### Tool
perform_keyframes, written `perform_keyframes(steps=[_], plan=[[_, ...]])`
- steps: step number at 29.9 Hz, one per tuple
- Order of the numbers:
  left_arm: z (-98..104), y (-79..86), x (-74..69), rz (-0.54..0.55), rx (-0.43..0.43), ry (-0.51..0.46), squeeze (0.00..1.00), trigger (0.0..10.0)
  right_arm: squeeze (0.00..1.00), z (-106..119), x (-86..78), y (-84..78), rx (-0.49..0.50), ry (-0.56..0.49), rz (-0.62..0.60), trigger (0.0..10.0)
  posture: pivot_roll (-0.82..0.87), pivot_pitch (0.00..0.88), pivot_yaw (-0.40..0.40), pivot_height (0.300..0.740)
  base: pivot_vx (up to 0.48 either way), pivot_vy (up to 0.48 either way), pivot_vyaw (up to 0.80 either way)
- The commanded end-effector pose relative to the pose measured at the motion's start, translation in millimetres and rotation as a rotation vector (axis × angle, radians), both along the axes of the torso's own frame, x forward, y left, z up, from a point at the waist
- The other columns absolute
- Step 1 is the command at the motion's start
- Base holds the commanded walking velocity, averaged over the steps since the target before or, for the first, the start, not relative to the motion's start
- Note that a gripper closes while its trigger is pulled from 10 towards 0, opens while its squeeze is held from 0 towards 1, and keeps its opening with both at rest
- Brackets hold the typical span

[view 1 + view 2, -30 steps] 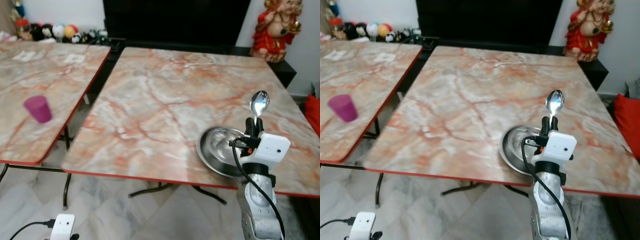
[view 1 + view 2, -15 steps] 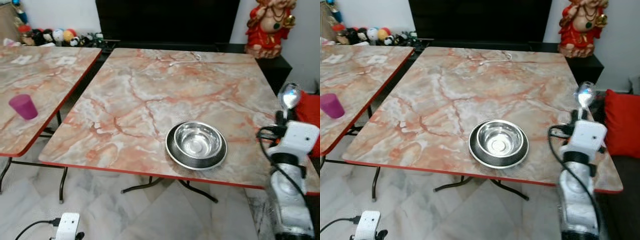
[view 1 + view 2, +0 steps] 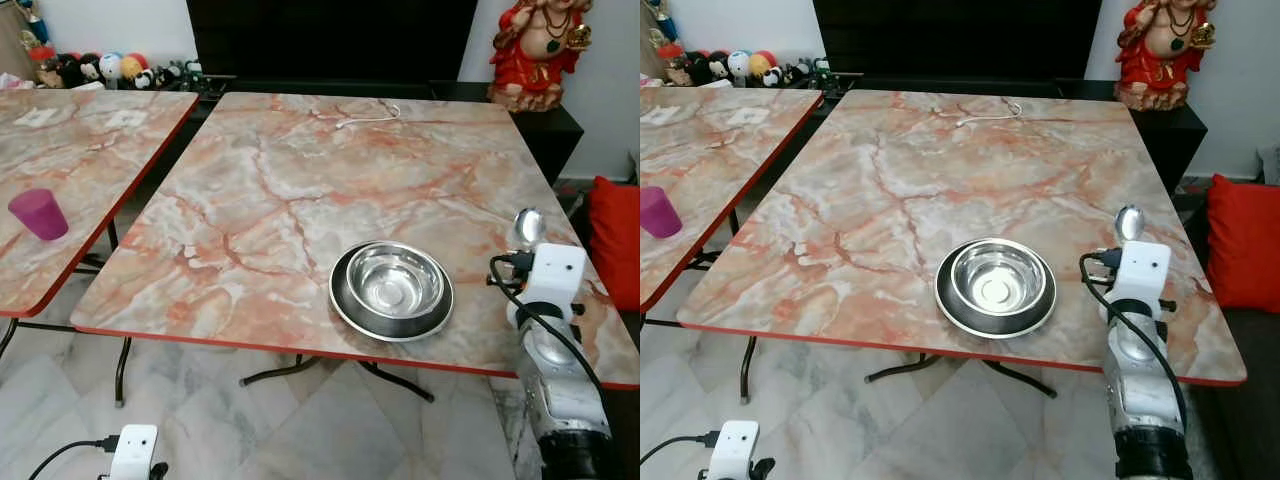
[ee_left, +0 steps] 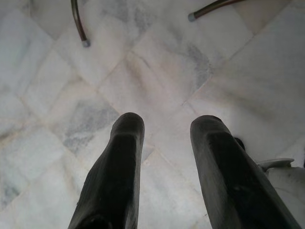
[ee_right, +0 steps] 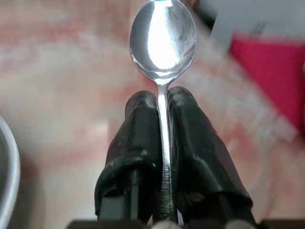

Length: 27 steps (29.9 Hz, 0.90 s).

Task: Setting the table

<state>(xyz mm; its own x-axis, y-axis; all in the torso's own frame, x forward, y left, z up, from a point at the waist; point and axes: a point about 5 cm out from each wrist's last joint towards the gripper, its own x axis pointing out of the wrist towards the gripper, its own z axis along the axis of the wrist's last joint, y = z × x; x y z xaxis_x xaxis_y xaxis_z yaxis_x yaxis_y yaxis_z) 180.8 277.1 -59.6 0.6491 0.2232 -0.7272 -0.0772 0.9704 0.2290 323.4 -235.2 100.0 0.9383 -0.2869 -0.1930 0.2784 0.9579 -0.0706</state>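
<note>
The spoon (image 5: pixel 163 38) is pinched by its handle between the fingers of the right end effector (image 5: pixel 164 138), bowl end up, held over the counter (image 3: pixel 300 170) to the right of the steel bowl (image 3: pixel 392 288). That bowl already sits near the front edge, so the setting looks partly done; the spoon is not yet laid down. The right wrist view shows the grip itself, which the head views hide behind the wrist camera. The left end effector (image 4: pixel 164 167) hangs parted over the floor (image 4: pixel 157 62). A purple cup (image 3: pixel 40 213) stands on the neighbouring counter.
</note>
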Motion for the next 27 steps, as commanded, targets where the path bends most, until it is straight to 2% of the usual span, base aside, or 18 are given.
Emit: perform_keyframes(steps=[1,4,9,13,19,27], plan=[[-1.6,2.4,-3.8,0.015,0.000,0.022,0.00,10.0,0.00,1.0,5.1,-1.6,0.036,0.017,0.014,10.0,0.05,0.019,0.005,0.740,0.000,0.000,0.00],[-1.2,2.1,-2.7,0.009,0.000,0.023,0.00,10.0,0.00,5.9,17.9,-0.2,0.041,0.027,0.049,10.0,0.05,0.019,0.005,0.740,0.000,0.000,0.00],[-1.0,2.0,-2.3,0.008,-0.001,0.022,0.00,10.0,0.00,1.0,23.9,1.6,0.040,0.076,0.073,10.0,0.06,0.019,0.004,0.740,0.000,0.000,0.00],[-0.7,2.5,-2.1,0.012,-0.001,0.019,0.00,10.0,0.00,4.3,34.1,10.3,0.029,0.104,0.130,10.0,0.06,0.021,0.005,0.740,0.000,0.000,0.00],[-0.3,2.7,-1.4,0.001,0.002,0.022,0.00,10.0,0.00,-1.9,38.7,16.5,0.064,0.131,0.143,10.0,0.06,0.022,0.008,0.740,0.000,0.000,0.00],[-0.2,2.9,-1.6,0.003,0.000,0.019,0.00,10.0,0.00,-7.4,40.3,23.7,0.048,0.148,0.135,10.0,0.07,0.020,0.008,0.740,0.000,0.000,0.00]])
